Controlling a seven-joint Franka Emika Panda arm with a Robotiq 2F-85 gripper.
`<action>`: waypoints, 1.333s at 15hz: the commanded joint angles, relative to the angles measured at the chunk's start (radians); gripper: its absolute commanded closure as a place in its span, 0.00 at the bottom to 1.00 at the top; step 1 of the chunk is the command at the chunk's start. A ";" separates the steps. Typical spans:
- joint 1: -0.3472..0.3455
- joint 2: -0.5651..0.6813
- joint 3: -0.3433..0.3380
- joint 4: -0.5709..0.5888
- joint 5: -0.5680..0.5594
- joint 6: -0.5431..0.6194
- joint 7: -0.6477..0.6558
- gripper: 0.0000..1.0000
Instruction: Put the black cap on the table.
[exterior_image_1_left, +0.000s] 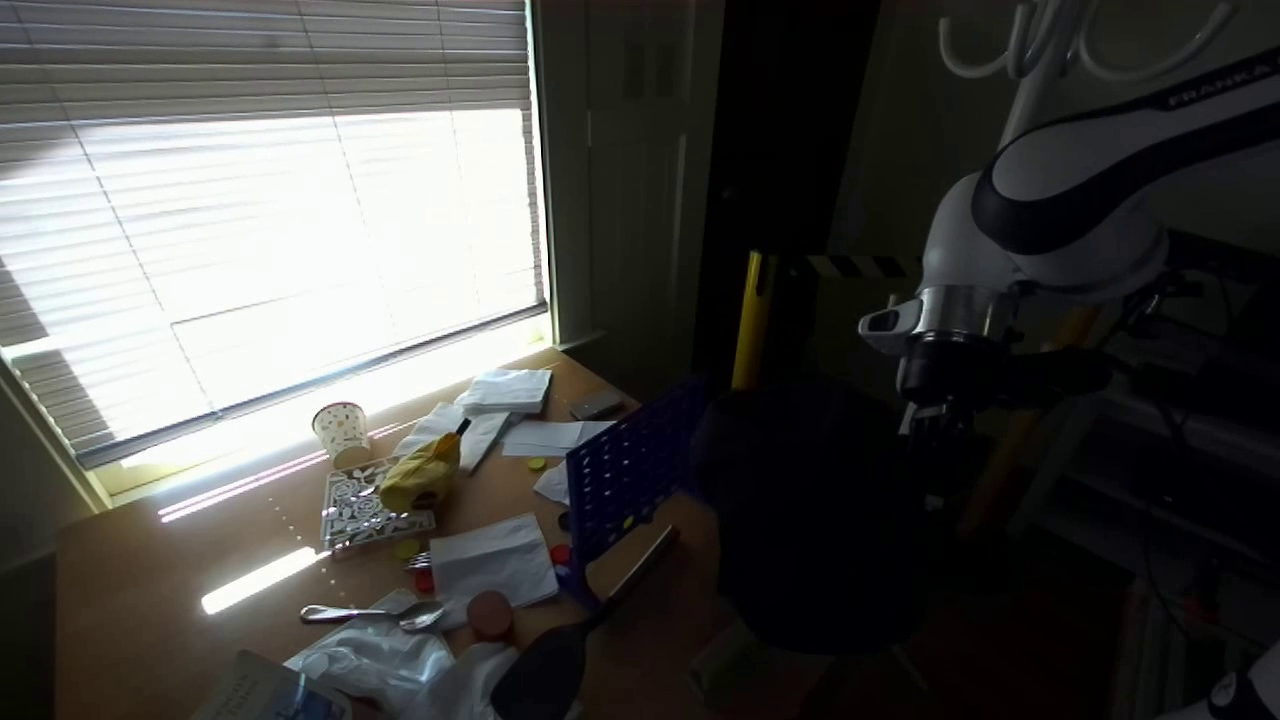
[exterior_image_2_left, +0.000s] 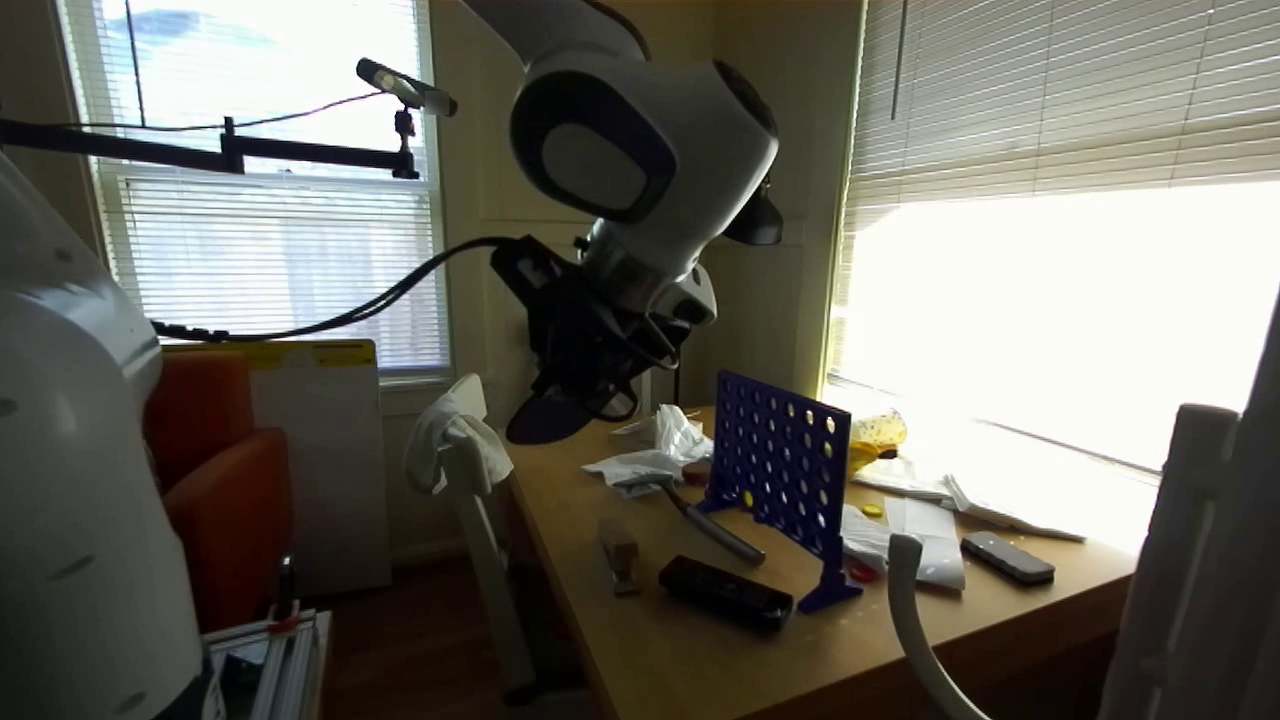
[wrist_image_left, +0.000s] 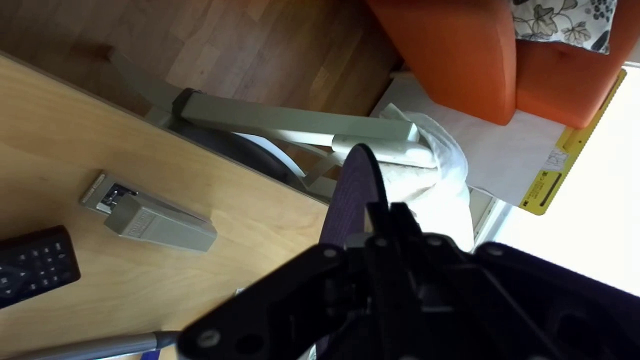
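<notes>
My gripper (wrist_image_left: 392, 207) is shut on the edge of the black cap (wrist_image_left: 350, 200). Its dark fabric, purplish in the wrist view, sticks out ahead of the fingertips and also shows behind the fingers. In an exterior view the cap (exterior_image_2_left: 548, 418) hangs as a dark rounded shape below the gripper (exterior_image_2_left: 565, 385), apart from the table top (exterior_image_2_left: 690, 655). In another exterior view the gripper (exterior_image_1_left: 935, 425) is in shadow to the right of the table (exterior_image_1_left: 130, 620), and the cap cannot be made out there. The wrist view shows the table (wrist_image_left: 40, 135) edge beyond the cap.
A blue game board (exterior_image_2_left: 780, 460) stands upright on the table. A black remote (exterior_image_2_left: 725, 592), a stapler (exterior_image_2_left: 620, 555), a spatula (exterior_image_2_left: 720, 530), papers and a cup (exterior_image_1_left: 342, 435) lie about it. A white chair (exterior_image_2_left: 480, 530) with a cloth is at the table edge.
</notes>
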 joint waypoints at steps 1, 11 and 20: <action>-0.051 0.049 -0.011 -0.019 0.145 -0.018 -0.025 0.99; -0.122 0.283 0.062 -0.045 0.471 0.039 -0.018 0.99; -0.107 0.477 0.166 0.034 0.633 0.167 -0.007 0.99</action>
